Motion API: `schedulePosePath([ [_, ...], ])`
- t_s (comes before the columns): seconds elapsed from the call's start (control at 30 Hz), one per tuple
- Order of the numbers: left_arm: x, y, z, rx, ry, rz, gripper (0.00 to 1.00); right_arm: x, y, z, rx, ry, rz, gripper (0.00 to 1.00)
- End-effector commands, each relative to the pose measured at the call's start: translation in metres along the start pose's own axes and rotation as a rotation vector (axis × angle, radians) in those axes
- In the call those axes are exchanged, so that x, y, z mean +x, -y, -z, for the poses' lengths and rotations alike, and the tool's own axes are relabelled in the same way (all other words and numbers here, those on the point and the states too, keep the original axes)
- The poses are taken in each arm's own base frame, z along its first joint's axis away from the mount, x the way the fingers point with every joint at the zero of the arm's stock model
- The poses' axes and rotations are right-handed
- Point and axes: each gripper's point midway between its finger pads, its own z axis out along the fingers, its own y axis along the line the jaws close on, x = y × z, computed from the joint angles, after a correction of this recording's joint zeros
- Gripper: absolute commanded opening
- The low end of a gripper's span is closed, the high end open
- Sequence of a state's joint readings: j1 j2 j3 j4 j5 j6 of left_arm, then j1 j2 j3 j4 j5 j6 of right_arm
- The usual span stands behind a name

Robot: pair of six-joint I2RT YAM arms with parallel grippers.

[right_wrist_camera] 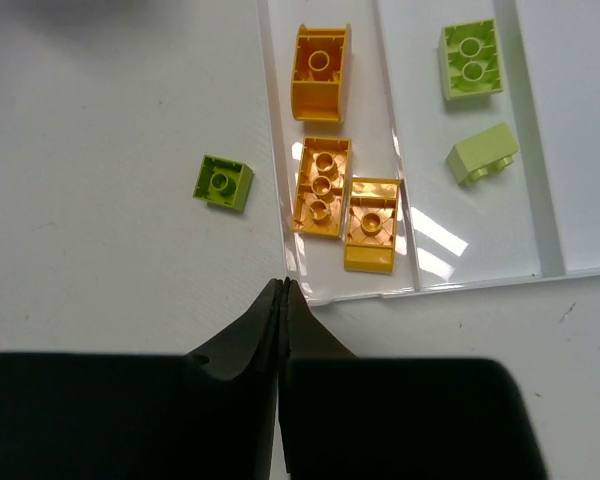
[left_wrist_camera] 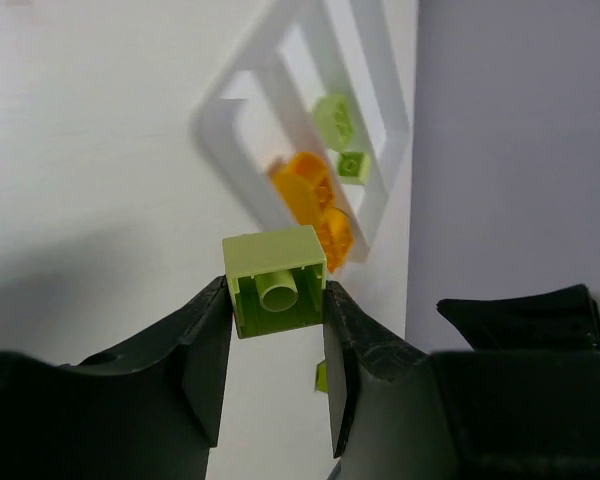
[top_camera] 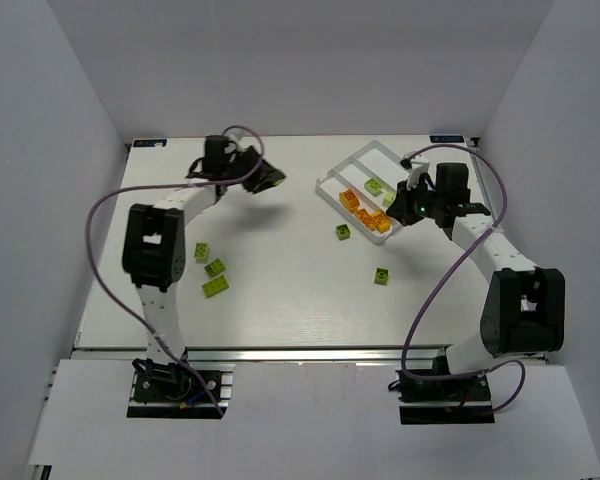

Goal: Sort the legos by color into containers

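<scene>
Left fingers (left_wrist_camera: 208, 335) clamp a green lego (left_wrist_camera: 275, 272), right fingers (right_wrist_camera: 283, 292) are together; lower it well into the green compartment (right_wrist_camera: 425, 110) ahead before opening.

You've got three green bricks (top_camera: 215, 268) clustered beside your left arm (top_camera: 155, 245), two more loose mid-table, and orange bricks (top_camera: 351, 199) in the white tray (top_camera: 342, 165). Your right gripper (top_camera: 400, 210) sits at the tray's near end; left gripper (top_camera: 273, 181) hangs well left of it.

Overhead view looks down; both wrist views (closer) share the tray (right_wrist_camera: 580, 150).
</scene>
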State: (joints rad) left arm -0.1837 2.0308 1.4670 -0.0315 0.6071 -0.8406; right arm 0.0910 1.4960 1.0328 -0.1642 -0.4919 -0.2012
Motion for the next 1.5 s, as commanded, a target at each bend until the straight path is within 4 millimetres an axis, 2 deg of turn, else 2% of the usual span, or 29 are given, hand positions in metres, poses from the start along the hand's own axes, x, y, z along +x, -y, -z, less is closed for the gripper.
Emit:
schedulePosePath([
  [0.0,0.031,0.062,-0.053,0.177,-0.115,-0.104,0.01,-0.024,0.004,0.009,0.045,0.081,0.000,0.00],
  [0.03,0.032,0.072,-0.066,0.187,-0.114,-0.114,0.01,-0.024,0.003,0.010,0.043,0.082,-0.001,0.00],
  [0.07,0.029,0.108,-0.078,0.246,-0.098,-0.163,0.02,-0.023,0.004,0.012,0.048,0.082,-0.006,0.00],
  [0.1,0.037,0.093,-0.105,0.226,-0.112,-0.147,0.02,-0.022,0.003,0.012,0.045,0.080,-0.009,0.00],
  [0.13,0.038,0.102,-0.116,0.247,-0.104,-0.144,0.02,-0.019,0.002,0.012,0.044,0.076,-0.016,0.00],
  [0.17,0.035,0.135,-0.122,0.312,-0.075,-0.185,0.02,-0.018,0.000,0.013,0.041,0.077,-0.019,0.00],
  [0.2,0.035,0.138,-0.131,0.316,-0.061,-0.187,0.02,-0.018,0.000,0.015,0.045,0.084,-0.019,0.00],
  [0.23,0.037,0.126,-0.150,0.289,-0.040,-0.172,0.02,-0.017,-0.001,0.016,0.045,0.085,-0.023,0.00],
  [0.27,0.035,0.146,-0.153,0.330,-0.007,-0.197,0.02,-0.014,-0.002,0.018,0.046,0.086,-0.024,0.00],
  [0.33,0.029,0.140,-0.166,0.314,0.057,-0.192,0.03,-0.013,-0.003,0.019,0.045,0.093,-0.028,0.00],
  [0.4,0.035,0.150,-0.174,0.317,0.098,-0.212,0.06,-0.009,-0.004,0.021,0.047,0.093,-0.038,0.00],
  [0.43,0.030,0.146,-0.177,0.296,0.126,-0.228,0.07,-0.009,-0.006,0.021,0.045,0.095,-0.039,0.00],
  [0.57,0.031,0.129,-0.193,0.195,0.212,-0.236,0.14,-0.009,-0.010,0.022,0.031,0.101,-0.047,0.00],
  [0.6,0.026,0.127,-0.195,0.178,0.233,-0.241,0.19,-0.008,-0.010,0.023,0.031,0.102,-0.052,0.00],
  [0.63,0.030,0.128,-0.198,0.173,0.238,-0.243,0.22,-0.008,-0.011,0.023,0.026,0.101,-0.056,0.00],
  [0.67,0.034,0.121,-0.204,0.141,0.248,-0.237,0.26,-0.008,-0.012,0.023,0.023,0.102,-0.055,0.00],
  [0.73,0.035,0.122,-0.208,0.131,0.262,-0.235,0.38,-0.007,-0.012,0.024,0.021,0.103,-0.059,0.00],
  [1.03,0.045,0.100,-0.220,0.063,0.246,-0.215,0.58,-0.001,-0.019,0.026,0.010,0.101,-0.069,0.00],
  [1.2,0.044,0.099,-0.218,0.050,0.248,-0.220,0.73,-0.004,-0.019,0.027,0.007,0.108,-0.062,0.00],
  [1.3,0.041,0.108,-0.214,0.067,0.255,-0.224,0.74,-0.004,-0.022,0.027,-0.009,0.106,-0.053,0.03],
  [1.37,0.034,0.124,-0.207,0.099,0.278,-0.231,0.71,-0.005,-0.031,0.028,-0.068,0.105,-0.023,0.09],
  [1.4,0.029,0.136,-0.202,0.126,0.293,-0.238,0.69,-0.007,-0.048,0.029,-0.178,0.117,0.054,0.19],
  [1.43,0.021,0.156,-0.190,0.157,0.316,-0.250,0.66,0.003,-0.060,0.030,-0.254,0.086,0.070,0.25],
  [1.47,0.016,0.169,-0.182,0.177,0.331,-0.262,0.61,-0.001,-0.070,0.035,-0.328,0.094,0.113,0.31],
])
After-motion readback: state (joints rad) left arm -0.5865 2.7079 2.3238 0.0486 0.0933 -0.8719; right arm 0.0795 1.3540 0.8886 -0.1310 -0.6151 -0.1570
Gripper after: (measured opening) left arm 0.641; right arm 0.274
